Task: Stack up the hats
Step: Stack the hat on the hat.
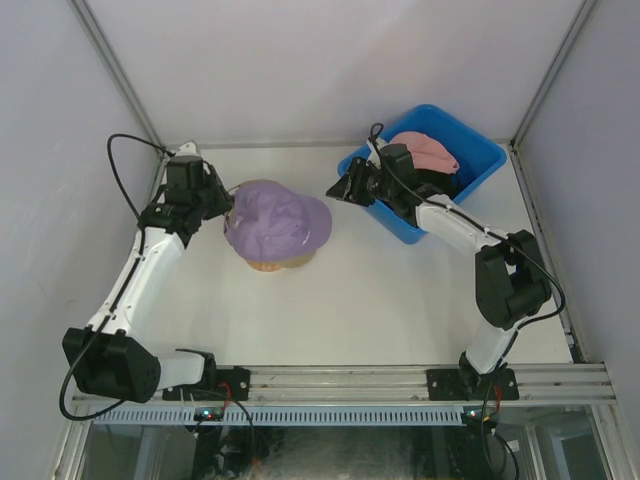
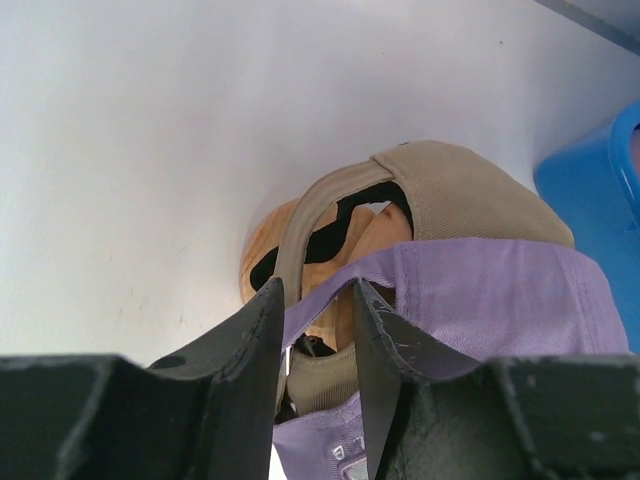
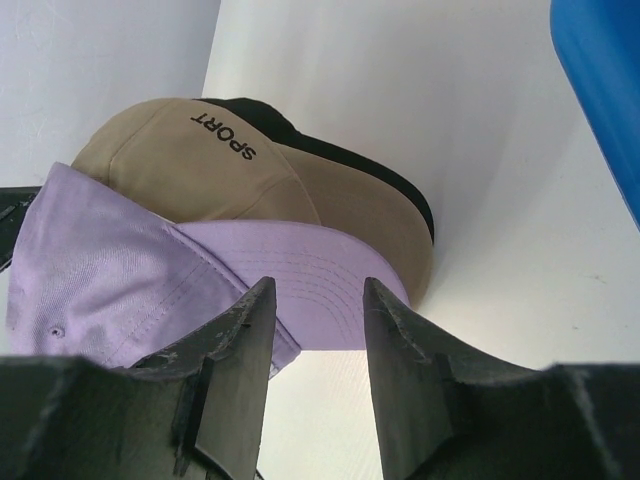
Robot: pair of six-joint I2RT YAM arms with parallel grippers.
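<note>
Caps sit in one pile on the wooden stand [image 1: 268,264], left of the middle of the worktop [image 1: 380,290]. We see the purple cap [image 1: 275,222] on top, the tan cap [image 3: 200,160] marked SPORT under it, and the black cap [image 3: 300,135] below that. At 10 o'clock from the pile, the left gripper [image 1: 228,205] has its jaws half apart astride the purple cap's rear edge; we cannot tell if it pinches. At 2 o'clock, the right gripper [image 1: 338,190] stands open and empty, just beside the purple brim. The pink cap [image 1: 428,150] lies in the blue bin [image 1: 470,140] at 1 o'clock.
</note>
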